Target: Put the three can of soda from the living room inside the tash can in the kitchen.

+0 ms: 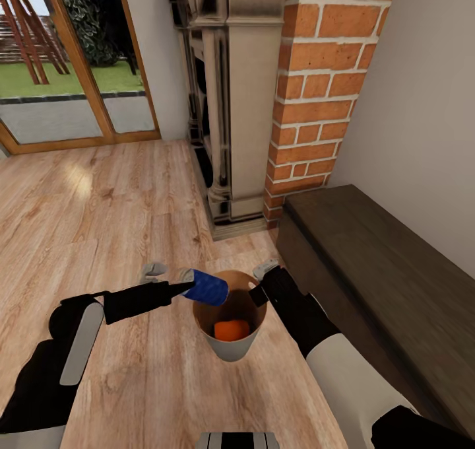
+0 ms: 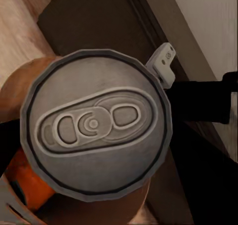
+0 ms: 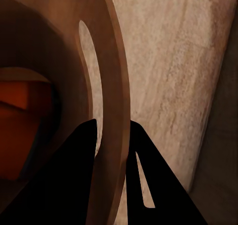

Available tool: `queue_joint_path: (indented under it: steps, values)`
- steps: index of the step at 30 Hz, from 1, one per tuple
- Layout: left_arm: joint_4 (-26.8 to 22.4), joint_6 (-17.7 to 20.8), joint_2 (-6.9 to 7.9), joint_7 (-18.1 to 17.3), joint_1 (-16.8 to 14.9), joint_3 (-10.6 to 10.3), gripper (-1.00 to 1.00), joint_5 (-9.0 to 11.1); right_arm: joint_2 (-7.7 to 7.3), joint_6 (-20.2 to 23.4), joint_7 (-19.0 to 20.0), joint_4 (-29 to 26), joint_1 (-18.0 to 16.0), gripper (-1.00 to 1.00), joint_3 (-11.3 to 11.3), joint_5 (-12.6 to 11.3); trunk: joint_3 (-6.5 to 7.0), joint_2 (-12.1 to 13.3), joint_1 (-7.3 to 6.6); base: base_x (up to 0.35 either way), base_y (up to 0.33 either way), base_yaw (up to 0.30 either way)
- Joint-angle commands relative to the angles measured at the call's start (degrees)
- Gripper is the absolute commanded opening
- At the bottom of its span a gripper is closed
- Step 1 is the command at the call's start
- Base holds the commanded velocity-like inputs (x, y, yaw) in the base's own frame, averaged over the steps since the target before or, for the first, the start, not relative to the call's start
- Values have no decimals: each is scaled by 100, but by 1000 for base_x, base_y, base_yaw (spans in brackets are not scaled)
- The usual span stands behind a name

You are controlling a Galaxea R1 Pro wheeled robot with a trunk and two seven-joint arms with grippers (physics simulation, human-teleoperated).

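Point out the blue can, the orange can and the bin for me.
blue can point(image 1: 208, 288): head view, its blue side wall.
orange can point(image 1: 231, 330): head view, its orange side, inside the bin.
bin point(image 1: 232, 351): head view, its pale outer wall.

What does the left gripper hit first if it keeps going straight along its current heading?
Probably the right gripper. The left gripper, holding the blue can, points across the trash can mouth toward it; depth is uncertain.
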Motion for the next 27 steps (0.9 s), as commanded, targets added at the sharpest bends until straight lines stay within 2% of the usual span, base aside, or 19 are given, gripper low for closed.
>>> queue_joint_path:
  steps: [1,6,13,14,16,27]
  values:
    - [2,0,-27,0,-1,-36,-100,-29,2,13,36,-1,-2,-100,6,-182,1,0,-1,0,0,0]
    - [41,0,-196,186,-143,-406,-100,-100,2,18,35,-1,-2,-100,115,-308,1,0,-1,0,0,0]
    - [49,0,-239,429,-236,-666,-100,-119,2,39,34,-6,-2,-100,223,-343,1,0,-1,0,0,0]
    - [49,0,-240,464,-239,-680,-100,-120,2,40,34,-5,-2,-100,225,-343,1,0,-1,0,0,0]
    - [51,0,-238,753,-244,-723,-100,-123,2,43,34,-2,-2,-100,232,-345,1,0,-1,0,0,0]
    - [58,0,-228,1517,-243,-761,-100,-132,2,43,34,-2,-2,-100,234,-346,1,0,-1,0,0,0]
